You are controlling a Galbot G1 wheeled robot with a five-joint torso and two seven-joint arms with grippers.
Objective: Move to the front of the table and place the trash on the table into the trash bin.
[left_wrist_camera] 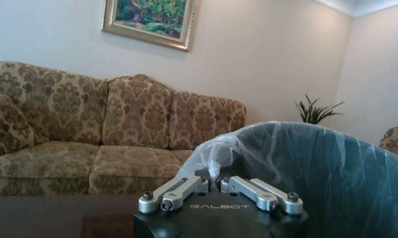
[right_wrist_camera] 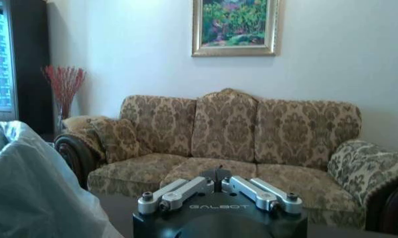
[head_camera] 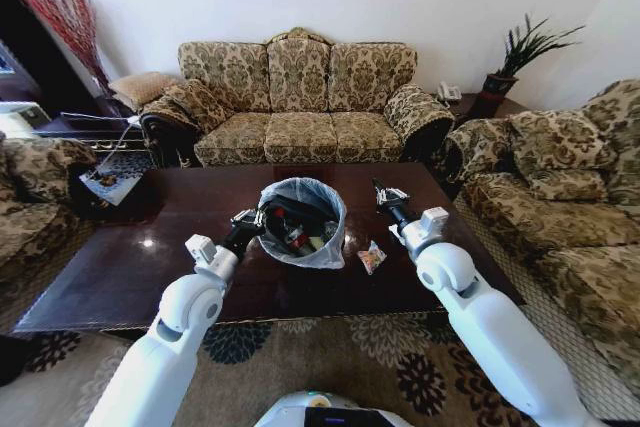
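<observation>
Plastic-lined bin (head_camera: 303, 223) betw. both tools, mid-table (head_camera: 120, 277).

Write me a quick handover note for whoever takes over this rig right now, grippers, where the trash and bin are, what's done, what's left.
Left gripper: raised at the trash bin's near-left rim, closed on it.
Right gripper: raised over the table to the right of the bin, shut, empty.
Trash bin: standing on the table, bag-lined, with several pieces already inside.
Done: robot is at the table front; most trash is binned.
Left: one crumpled wrapper lies on the table just right of the bin.
</observation>
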